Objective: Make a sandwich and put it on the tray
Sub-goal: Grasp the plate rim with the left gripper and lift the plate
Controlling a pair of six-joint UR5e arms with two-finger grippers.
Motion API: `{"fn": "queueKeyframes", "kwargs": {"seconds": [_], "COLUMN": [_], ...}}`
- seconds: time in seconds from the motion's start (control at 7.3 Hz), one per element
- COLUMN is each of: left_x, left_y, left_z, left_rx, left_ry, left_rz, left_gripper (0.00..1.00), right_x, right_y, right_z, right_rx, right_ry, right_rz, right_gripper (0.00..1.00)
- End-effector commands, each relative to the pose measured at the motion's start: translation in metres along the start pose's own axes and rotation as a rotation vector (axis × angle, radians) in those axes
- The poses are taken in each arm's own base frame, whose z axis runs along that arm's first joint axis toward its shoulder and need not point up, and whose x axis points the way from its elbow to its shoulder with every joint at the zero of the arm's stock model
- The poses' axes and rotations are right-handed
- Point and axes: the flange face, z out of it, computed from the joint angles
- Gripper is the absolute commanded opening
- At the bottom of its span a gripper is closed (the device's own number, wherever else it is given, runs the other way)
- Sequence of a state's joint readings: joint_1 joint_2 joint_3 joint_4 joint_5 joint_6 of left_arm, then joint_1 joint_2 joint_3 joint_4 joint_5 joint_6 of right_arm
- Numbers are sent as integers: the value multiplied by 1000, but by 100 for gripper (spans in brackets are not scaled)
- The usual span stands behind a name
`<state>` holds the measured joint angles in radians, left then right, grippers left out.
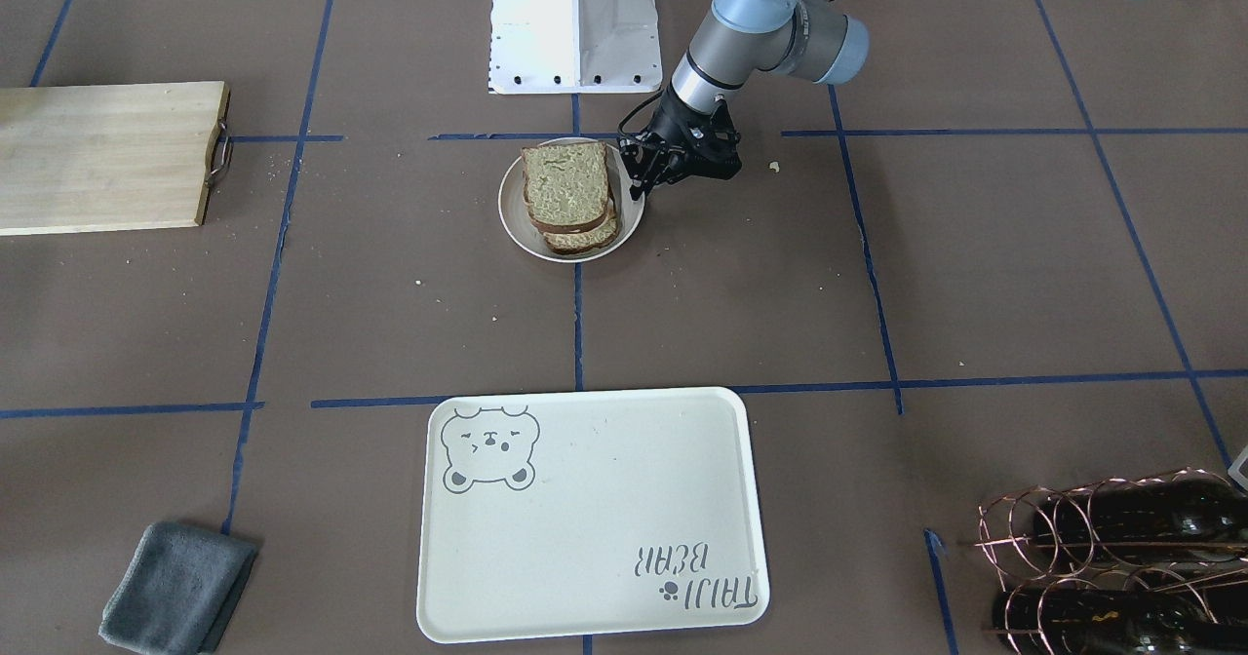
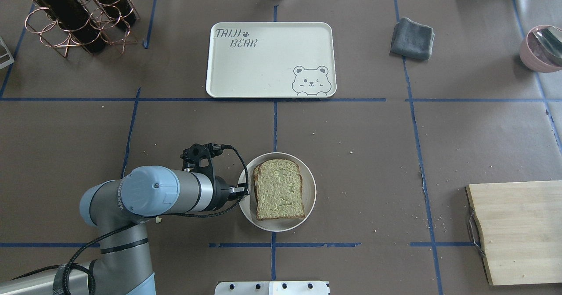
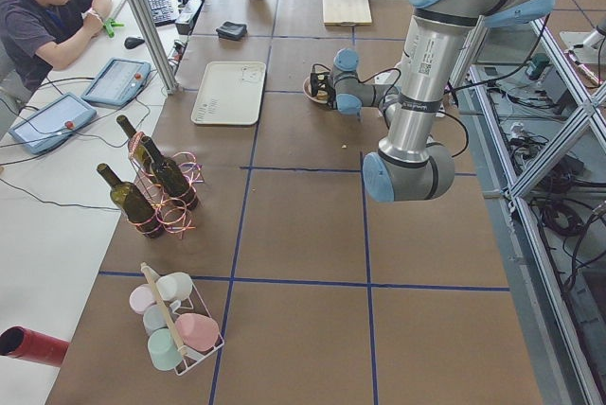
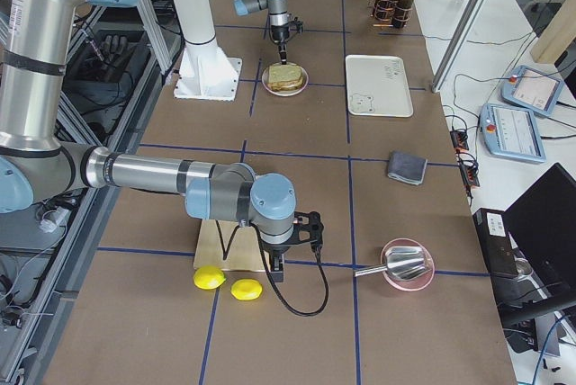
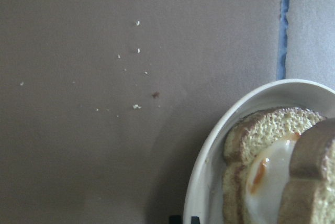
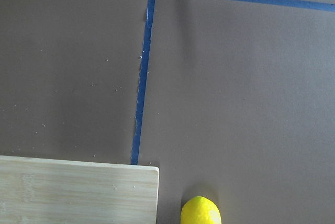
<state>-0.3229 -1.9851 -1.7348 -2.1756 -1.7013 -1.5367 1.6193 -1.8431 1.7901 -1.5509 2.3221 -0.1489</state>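
The tray [image 1: 585, 528] is lying nearest the front-facing camera, flat on the brown tabletop [image 1: 975, 275], its bear drawing and lettering showing in full. A folded grey cloth [image 1: 175, 587] is lying off one of its corners, and dark bottles in a wire rack [image 1: 1111, 558] are resting off the opposite side.

The sandwich [image 1: 568, 192] is sitting well apart from the tray, on a round white dish [image 1: 517, 231] close to the robot's base. Its two slices are stacked, the top one sitting a little askew on the lower. In the left wrist view the white egg [image 5: 269, 177] with its orange yolk is showing between them.

The left claw [image 1: 639, 185] is reaching in low at the dish's rim, on the robot's left of the sandwich, and pointing toward the bread. Its fingertips are sitting right at the rim. They are nearly together and are gripping the rim.

The right claw [image 4: 279, 268] is hanging far off at the robot's right end of the tabletop. It is pointing down at the edge of the wooden board [image 4: 229, 250], near two lemons [image 4: 228, 282]. It is showing only in the right side view, so I cannot tell how far open it is. A pink bowl [image 4: 407, 268] is sitting nearby.
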Motion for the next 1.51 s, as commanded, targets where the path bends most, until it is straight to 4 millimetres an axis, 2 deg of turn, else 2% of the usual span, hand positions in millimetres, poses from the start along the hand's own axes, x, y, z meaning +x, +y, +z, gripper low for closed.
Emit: {"fn": "queueKeyframes", "kwargs": {"seconds": [0.0, 0.27, 0.41, 0.55, 0.68, 0.82, 0.96, 1.1, 1.23, 1.37], "left_x": [2, 5, 5, 2, -8, -8, 10, 23, 26, 27], "left_y": [-7, -16, -30, -63, -106, -144, -186, -232, -270, -300], "left_z": [-10, -17, -23, -37, -55, -58, -41, -33, -30, -17], "left_rx": [29, 35, 45, 70, 76, 75, 96, 133, 120, 135], "left_ry": [79, 125, 135, 142, 130, 120, 103, 83, 58, 19], "left_rz": [1, -61, -219, -282, -309, -320, -337, -314, -292, -274], "left_gripper": [0, 0, 0, 0, 0, 0, 0, 0, 0, 0], "right_x": [0, 3, 6, 8, 8, 8, 8, 10, 10, 13], "right_y": [-1, -2, -2, -1, -1, -2, -1, 0, 0, 0], "right_z": [-1, 2, 5, 7, 7, 7, 7, 10, 10, 11], "right_rx": [3, 16, 12, 7, 7, 8, 7, 1, 1, 0], "right_ry": [2, 7, 6, 7, 7, 9, 8, 8, 8, 7], "right_rz": [-2, -15, -11, -6, -6, -7, -6, -1, -1, 4], "right_gripper": [100, 100, 100, 100, 100, 100, 100, 100, 100, 100]}}
